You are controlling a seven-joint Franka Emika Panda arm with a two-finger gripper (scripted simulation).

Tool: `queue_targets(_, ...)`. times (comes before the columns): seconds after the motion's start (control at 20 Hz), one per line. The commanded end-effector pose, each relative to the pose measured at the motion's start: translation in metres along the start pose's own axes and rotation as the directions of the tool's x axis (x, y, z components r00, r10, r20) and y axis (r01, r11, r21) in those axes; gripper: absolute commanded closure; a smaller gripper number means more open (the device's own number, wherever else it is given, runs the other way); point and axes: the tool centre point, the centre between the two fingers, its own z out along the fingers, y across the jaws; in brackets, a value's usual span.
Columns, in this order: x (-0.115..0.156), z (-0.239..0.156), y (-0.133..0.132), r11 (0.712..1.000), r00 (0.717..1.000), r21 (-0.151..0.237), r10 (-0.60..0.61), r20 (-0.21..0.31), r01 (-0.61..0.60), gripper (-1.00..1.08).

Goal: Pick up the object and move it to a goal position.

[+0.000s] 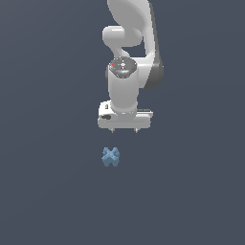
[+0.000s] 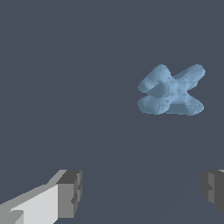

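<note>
Below the white arm point(image 1: 125, 57), the tool point(image 1: 124, 130) points down with its jaws spread wide and nothing between them. In the exterior view only two small fingertips point(image 1: 112, 129) show under its body; in the wrist view one finger is cut off by the frame edge. The object point(image 1: 110, 157), a small light-blue lumpy X, lies on the dark table point(image 1: 48, 191), apart from the tool and toward the exterior view's left of it.

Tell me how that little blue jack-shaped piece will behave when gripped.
The blue piece looks rigid, so probably won't flex. Its lumpy, rounded arms may let flat fingers slip or twist it. Resting on several arms, it seems unlikely to roll.
</note>
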Motion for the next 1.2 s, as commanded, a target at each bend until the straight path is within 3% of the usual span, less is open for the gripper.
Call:
queue_targets(0.0, 0.000, 0.000, 0.000, 1.000, 1.000, 0.000, 0.000, 0.000, 0.000, -0.92)
queue_targets(0.45, 0.000, -0.006, -0.038, 0.997, 0.997, 0.014, -0.071, -0.020, 0.072, -0.92)
queue_targets(1.15, 0.003, -0.004, -0.034, 0.992, 0.992, 0.010, -0.128, -0.020, 0.128, -0.92)
